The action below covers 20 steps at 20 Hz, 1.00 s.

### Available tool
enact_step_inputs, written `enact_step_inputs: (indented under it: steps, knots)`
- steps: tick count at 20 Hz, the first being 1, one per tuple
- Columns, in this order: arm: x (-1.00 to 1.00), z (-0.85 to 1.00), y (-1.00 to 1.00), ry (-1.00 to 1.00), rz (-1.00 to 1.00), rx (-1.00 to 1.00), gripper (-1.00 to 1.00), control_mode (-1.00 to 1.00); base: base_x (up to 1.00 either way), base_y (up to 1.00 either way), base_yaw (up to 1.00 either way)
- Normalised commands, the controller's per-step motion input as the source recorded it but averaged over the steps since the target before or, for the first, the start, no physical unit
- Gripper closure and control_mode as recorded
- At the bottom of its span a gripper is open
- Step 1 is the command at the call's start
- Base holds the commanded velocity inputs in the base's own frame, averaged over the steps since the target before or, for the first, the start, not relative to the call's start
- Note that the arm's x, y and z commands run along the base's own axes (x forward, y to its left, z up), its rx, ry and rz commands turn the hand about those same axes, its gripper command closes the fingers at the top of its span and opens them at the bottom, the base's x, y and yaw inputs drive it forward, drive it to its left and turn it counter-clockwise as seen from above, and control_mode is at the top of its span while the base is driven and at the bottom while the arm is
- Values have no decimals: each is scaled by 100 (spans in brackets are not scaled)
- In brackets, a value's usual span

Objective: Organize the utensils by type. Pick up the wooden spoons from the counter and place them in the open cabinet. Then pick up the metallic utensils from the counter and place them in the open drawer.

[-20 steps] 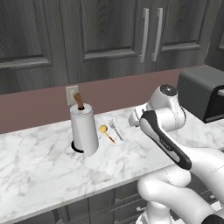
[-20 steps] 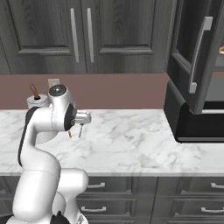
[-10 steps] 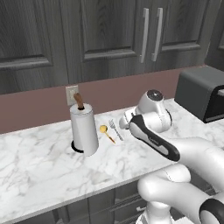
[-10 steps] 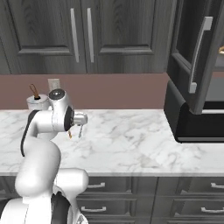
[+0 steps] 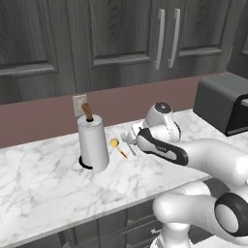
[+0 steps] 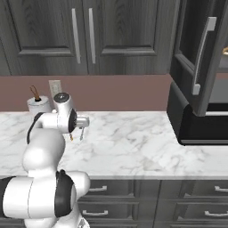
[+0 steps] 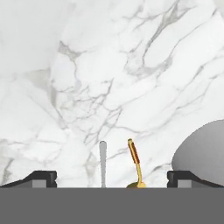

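A thin silver fork [image 5: 130, 145] and a small gold spoon [image 5: 116, 145] lie side by side on the white marble counter [image 5: 43, 184], just right of the paper-towel roll. My gripper [image 6: 76, 135] hangs open right above them, fingers pointing down. In the hand view the fork handle [image 7: 103, 164] and the gold spoon [image 7: 135, 162] sit between the fingertips [image 7: 42, 177], nothing gripped. The cabinet [image 6: 200, 67] stands open at the far right; a tan sliver [image 6: 225, 51] on its shelf may be a wooden spoon. The drawers in view below the counter are shut.
A paper-towel roll [image 5: 94, 143] with a brown knob stands close on the left of the utensils, by a wall socket [image 5: 79, 102]. A dark toaster [image 5: 225, 104] sits on the counter to the right. Shut wall cabinets [image 5: 164, 38] hang above.
The arm has swung toward the paper-towel roll and brought the hand down over the fork and gold spoon. The jaws have stayed open.
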Motion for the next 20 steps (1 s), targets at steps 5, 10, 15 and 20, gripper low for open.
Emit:
enact_step_inputs:
  steps: [5,10,15,20]
  knots:
    - [30,-22,5,1,4,0,-100,-100,0,0,0]
    - [34,-28,0,2,3,0,-100,-100,0,0,0]
    - [34,-19,1,0,3,0,-100,-100,0,0,0]
    - [35,-23,3,3,2,0,-100,-100,0,0,0]
